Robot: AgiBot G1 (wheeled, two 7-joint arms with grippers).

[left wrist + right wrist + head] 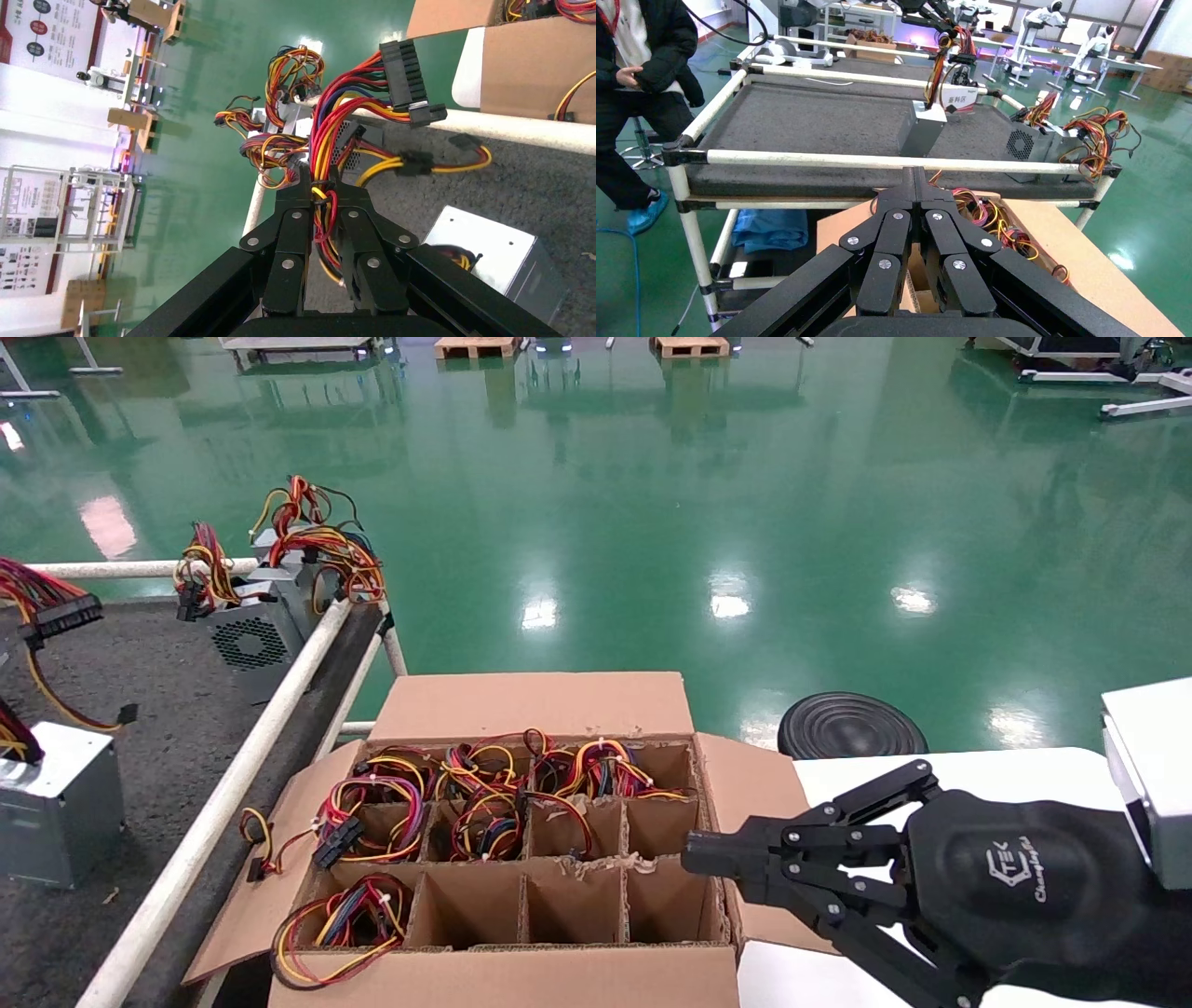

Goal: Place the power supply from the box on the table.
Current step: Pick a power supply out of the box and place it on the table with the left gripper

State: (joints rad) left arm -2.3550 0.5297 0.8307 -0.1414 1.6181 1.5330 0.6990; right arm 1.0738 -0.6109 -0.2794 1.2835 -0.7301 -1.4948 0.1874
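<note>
Your power supply [58, 803] is the plain silver-grey metal box at about 9 o'clock in the head view, well out of the box [521, 980] and hanging tilted by its wires over the dark speckled table [158, 710]. I can't tell for sure whether it touches the table. Its red, yellow and black wires [325, 140] run up to the left gripper [320, 186], which is pinched tight around the bundle, and the wide black plug [404, 70] sticks out just past the fingers. The right gripper [694, 864] hovers at the carton's 3 o'clock edge with its fingers pressed together and nothing in them. The box itself is brown cardboard with the flaps folded out and a divider grid. The cells along the 12 o'clock row are full of coloured wire loops, a couple in the middle row too, and one at the 7 o'clock corner. The rest of the near row shows only bare cardboard. Two fan-grille units [251, 635] sit at the table's far corner, around 10 o'clock.
</note>
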